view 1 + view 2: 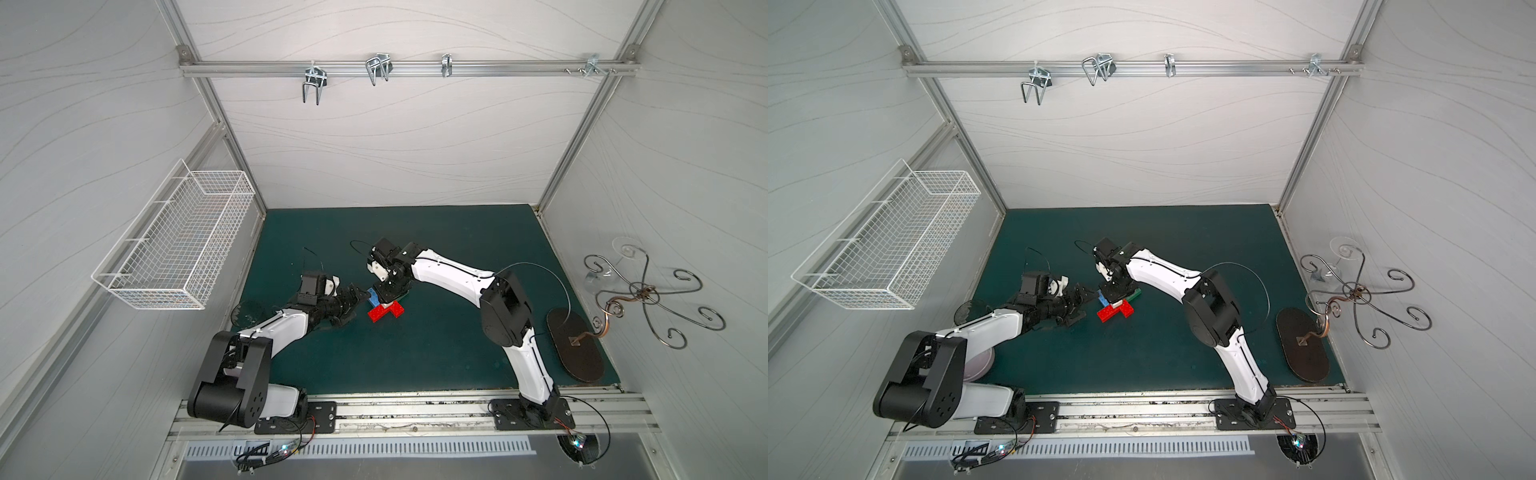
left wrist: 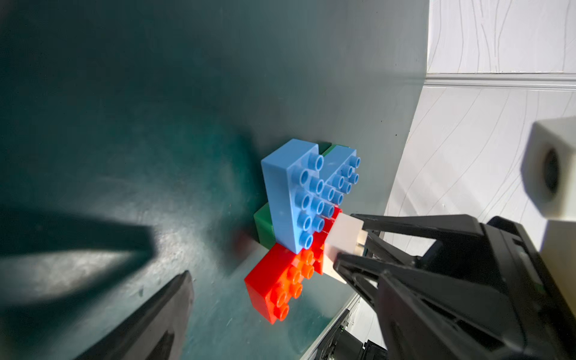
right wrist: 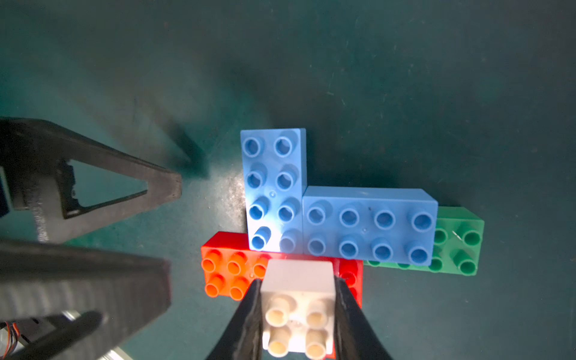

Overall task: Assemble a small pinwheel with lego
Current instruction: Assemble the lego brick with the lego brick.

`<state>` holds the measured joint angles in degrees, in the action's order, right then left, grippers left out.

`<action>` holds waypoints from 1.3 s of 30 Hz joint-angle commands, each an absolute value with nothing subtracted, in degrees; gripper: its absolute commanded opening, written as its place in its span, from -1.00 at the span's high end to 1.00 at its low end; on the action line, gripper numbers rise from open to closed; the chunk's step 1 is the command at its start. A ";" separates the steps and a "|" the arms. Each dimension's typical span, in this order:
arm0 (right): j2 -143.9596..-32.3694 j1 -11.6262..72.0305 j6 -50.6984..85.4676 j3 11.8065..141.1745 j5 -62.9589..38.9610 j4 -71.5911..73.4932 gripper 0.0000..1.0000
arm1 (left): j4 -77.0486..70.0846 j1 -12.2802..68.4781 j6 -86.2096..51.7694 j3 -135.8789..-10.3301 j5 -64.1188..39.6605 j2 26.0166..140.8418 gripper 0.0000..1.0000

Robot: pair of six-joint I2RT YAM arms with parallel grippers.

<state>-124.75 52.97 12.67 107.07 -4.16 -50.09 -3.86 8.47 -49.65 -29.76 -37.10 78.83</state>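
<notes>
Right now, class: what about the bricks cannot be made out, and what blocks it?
- Right wrist view: the white brick, in the right gripper, hides the red bricks' middle; seated or not, unclear.
- Top views: the right arm covers most blue bricks.
- Left wrist view: green bricks mostly under blue.

I see a dark teal mat (image 1: pixel 415 232) covering the tabletop, scuffed near the middle in the wrist views. Approx mid-mat sits a flat cluster of joined plastic studded bricks (image 1: pixel 386 309). Its red bricks (image 3: pixel 224 274) & a green brick (image 3: pixel 461 243) are the btm layer, touching the mat. Right edge: dark oval metal stand base (image 1: pixel 575 347). Left edge: dark round disc (image 1: pixel 248 312), partly hidden. A pale round plate (image 1: pixel 982 359) lies nearer the front.
</notes>
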 commanded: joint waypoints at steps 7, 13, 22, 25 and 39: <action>-126.80 52.73 12.96 108.02 -5.60 -50.21 0.52 | -5.69 8.26 -48.38 -29.53 -37.62 79.19 -0.93; -128.47 52.91 12.75 107.19 -5.43 -49.67 0.52 | -5.84 8.26 -48.37 -29.51 -37.70 79.63 -0.93; -129.91 52.78 11.30 105.70 -1.72 -49.99 0.52 | -6.35 8.35 -48.74 -29.87 -38.01 80.21 -0.93; -129.38 52.82 10.78 104.01 -0.08 -48.01 0.52 | -7.59 8.35 -49.37 -29.97 -38.66 81.02 -0.93; -126.82 53.90 11.00 101.13 -1.34 -48.60 0.52 | -7.48 9.64 -49.27 -30.50 -38.48 81.78 -0.92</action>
<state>-123.76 53.10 10.72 102.72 -1.87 -43.40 -5.08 9.04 -49.67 -29.76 -37.98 80.86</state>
